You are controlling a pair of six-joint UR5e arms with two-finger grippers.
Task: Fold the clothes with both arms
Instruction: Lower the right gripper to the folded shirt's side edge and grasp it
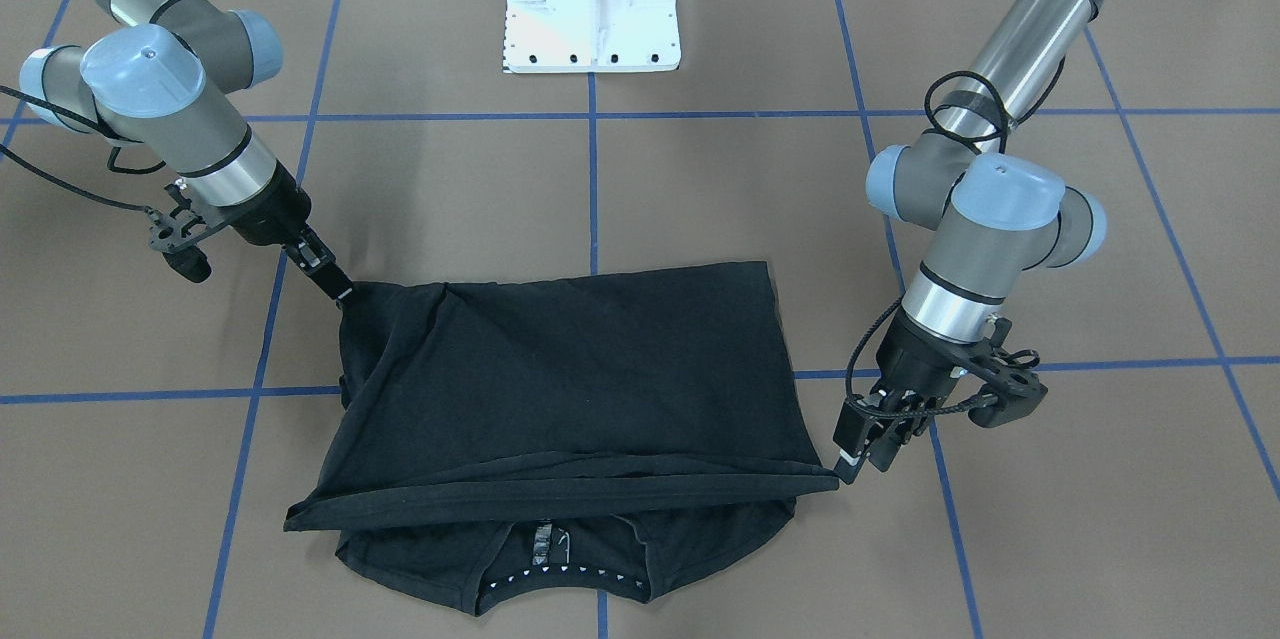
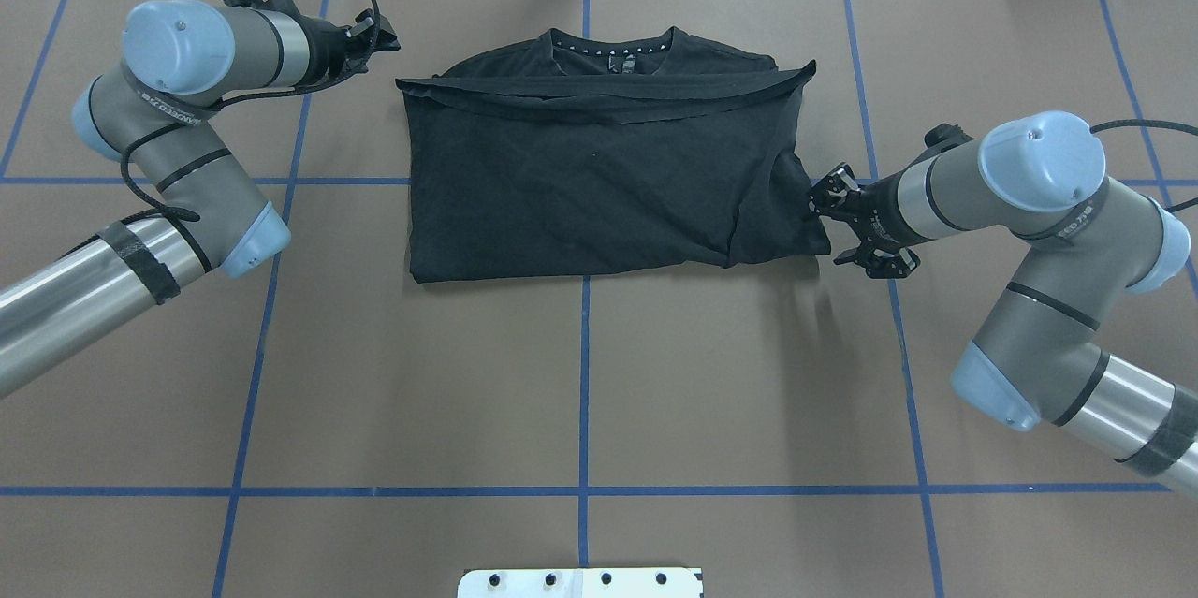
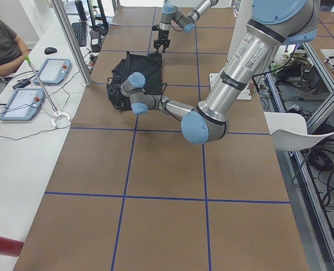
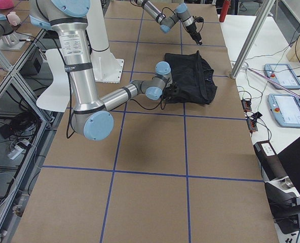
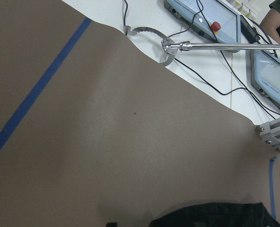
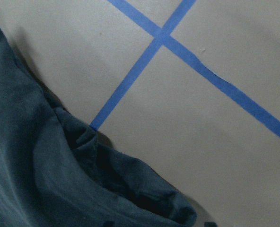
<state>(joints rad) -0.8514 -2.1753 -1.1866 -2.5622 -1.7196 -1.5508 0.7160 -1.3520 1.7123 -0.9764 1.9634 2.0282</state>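
Status: the black T-shirt (image 1: pixel 580 369) lies flat at mid-table (image 1: pixel 700 199), on the far side from the robot, collar (image 1: pixel 560 581) pointing away from it. I record 1 crosswise fold as made: the lower half lies over the upper half, and its hem (image 1: pixel 560 491) runs straight across just short of the collar, leaving the neckline and shoulder edges exposed. No printed logo shows in any view, so I judge the print is turned in or face down. The right gripper (image 1: pixel 340 291) sits at the near corner on its own side; its fingers are still apart, closing on the cloth, which rises to a point at the tips. That corner shows a diagonal crease and some bunching in the overhead view. The left gripper (image 1: pixel 848 464) is at the hem corner on its side, touching or just beside it; I cannot tell whether its fingers are pinching the hem or merely resting there, and neither wrist camera shows fingertips. Assessment: roughly half done. Outstanding, in my judgement: settle and release the corners, smooth the bunched side, then at least 1 further fold to bring the sides in and make a compact stack.
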